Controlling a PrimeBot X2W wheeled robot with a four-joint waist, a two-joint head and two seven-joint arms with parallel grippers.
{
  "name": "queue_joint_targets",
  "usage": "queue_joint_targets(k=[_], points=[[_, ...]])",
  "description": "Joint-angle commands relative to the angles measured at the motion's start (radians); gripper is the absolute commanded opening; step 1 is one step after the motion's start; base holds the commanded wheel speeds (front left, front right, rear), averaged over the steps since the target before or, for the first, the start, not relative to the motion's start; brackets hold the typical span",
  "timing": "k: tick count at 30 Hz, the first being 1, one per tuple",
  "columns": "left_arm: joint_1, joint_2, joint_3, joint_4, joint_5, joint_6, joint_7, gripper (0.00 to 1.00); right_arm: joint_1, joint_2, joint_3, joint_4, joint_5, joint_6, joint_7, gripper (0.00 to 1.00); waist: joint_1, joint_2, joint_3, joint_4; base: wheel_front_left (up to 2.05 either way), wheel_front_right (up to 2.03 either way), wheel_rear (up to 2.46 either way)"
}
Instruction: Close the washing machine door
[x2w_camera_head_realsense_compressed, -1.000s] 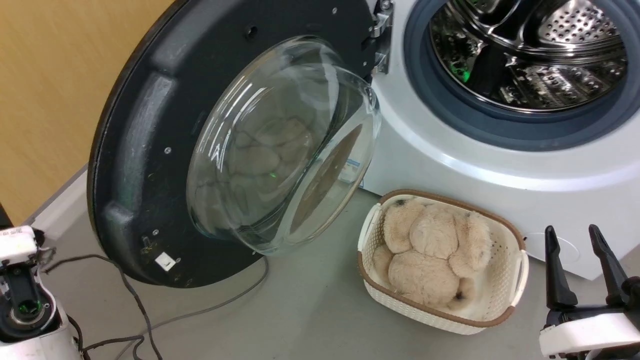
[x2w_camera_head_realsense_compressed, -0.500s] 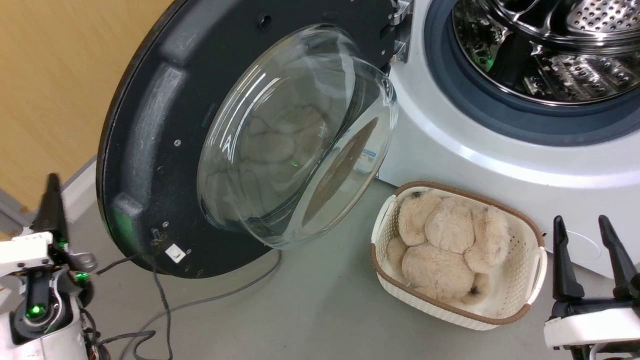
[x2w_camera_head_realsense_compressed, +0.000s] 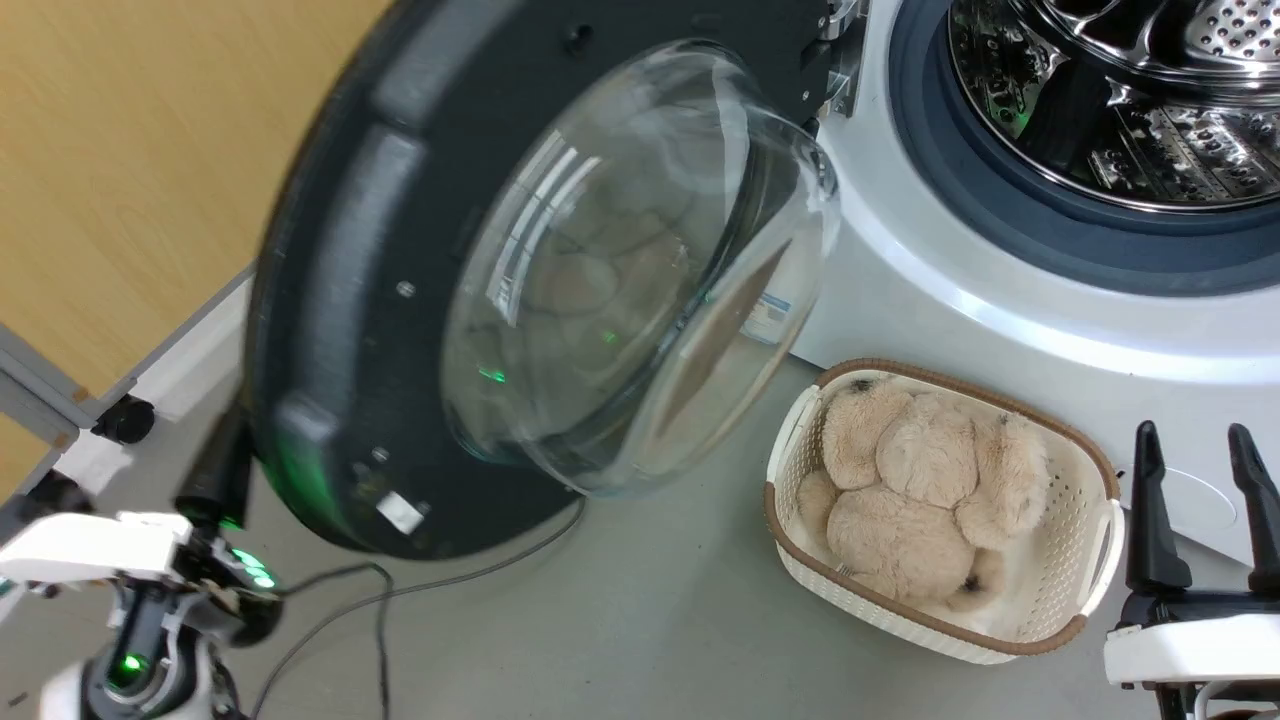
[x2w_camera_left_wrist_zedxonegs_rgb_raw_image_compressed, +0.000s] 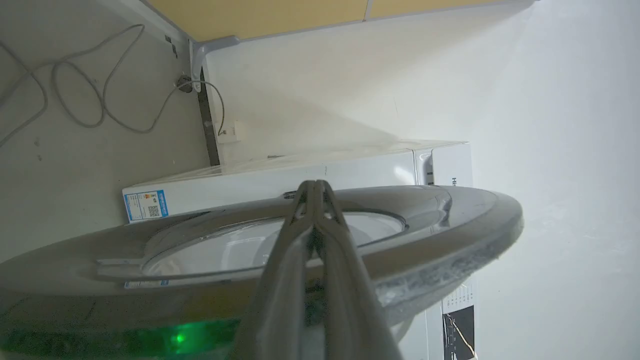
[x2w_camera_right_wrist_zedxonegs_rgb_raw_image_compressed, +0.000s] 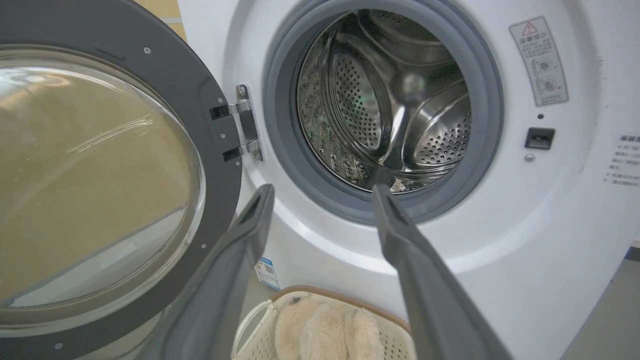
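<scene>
obs: the washing machine door (x2w_camera_head_realsense_compressed: 600, 280) stands wide open, swung out to the left of the washing machine (x2w_camera_head_realsense_compressed: 1000, 320), with its glass bowl facing you. its hinge (x2w_camera_head_realsense_compressed: 835, 60) is on the door's right side, beside the drum opening. the free edge is the far-left, lower rim.

left tool (x2w_camera_head_realsense_compressed: 218, 465): fingers pressed together, nothing held. it sits just behind that free edge, on the door's outer side. in the left wrist view the closed fingertips (x2w_camera_left_wrist_zedxonegs_rgb_raw_image_compressed: 305, 205) lie across the outer face, pointing toward the machine. touching or just off it: cannot tell.

right tool (x2w_camera_head_realsense_compressed: 1200, 500): fingers apart, empty, low in front of the machine, well apart from the door.

judgement: your left arm is the nearer one and is on the correct side. push rightward, on an arc about the hinge, toward the opening. watch the basket (x2w_camera_head_realsense_compressed: 1065, 520) with the plush toy (x2w_camera_head_realsense_compressed: 920, 480) on the floor below the opening; it may lie near the door's sweep.
</scene>
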Motion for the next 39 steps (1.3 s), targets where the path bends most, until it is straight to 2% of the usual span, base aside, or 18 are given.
queue_joint_targets(k=[1, 8, 9, 18, 30, 39], points=[[0.023, -0.009, -0.026, -0.012, -0.012, -0.004, 0.013, 0.00, -0.010, 0.005, -0.003, 0.003, 0.006, 0.001, -0.005, 1.00, -0.0001, 0.0000, -0.002, 0.001, 0.00, 0.00, 0.00], [0.109, -0.011, -0.153, -0.120, -0.033, -0.004, 0.085, 0.00, -0.010, 0.005, 0.002, 0.008, 0.015, 0.001, -0.005, 1.00, -0.0001, 0.0000, -0.016, -0.002, 0.00, 0.00, 0.00], [0.142, -0.011, -0.209, -0.173, -0.031, -0.004, 0.115, 0.00, -0.010, 0.005, 0.004, 0.009, 0.016, 0.001, -0.005, 1.00, -0.0001, 0.0000, -0.022, -0.009, 0.00, 0.00, 0.00], [0.217, -0.010, -0.383, -0.300, 0.004, -0.004, 0.168, 0.00, -0.014, 0.005, 0.011, 0.012, 0.020, 0.001, -0.005, 1.00, -0.0001, 0.0000, -0.031, -0.073, 0.00, 0.00, 0.00], [0.203, -0.011, -0.574, -0.309, 0.039, -0.004, 0.108, 0.00, -0.020, 0.005, 0.013, 0.014, 0.025, 0.001, -0.005, 1.00, -0.0001, 0.0000, -0.031, -0.230, 0.00, 0.00, 0.00], [0.146, -0.011, -0.671, -0.255, 0.057, -0.004, -0.022, 0.00, -0.034, 0.005, 0.022, 0.013, 0.032, 0.001, -0.005, 1.00, -0.0001, 0.0000, -0.018, -0.367, 0.00, 0.00, 0.00]])
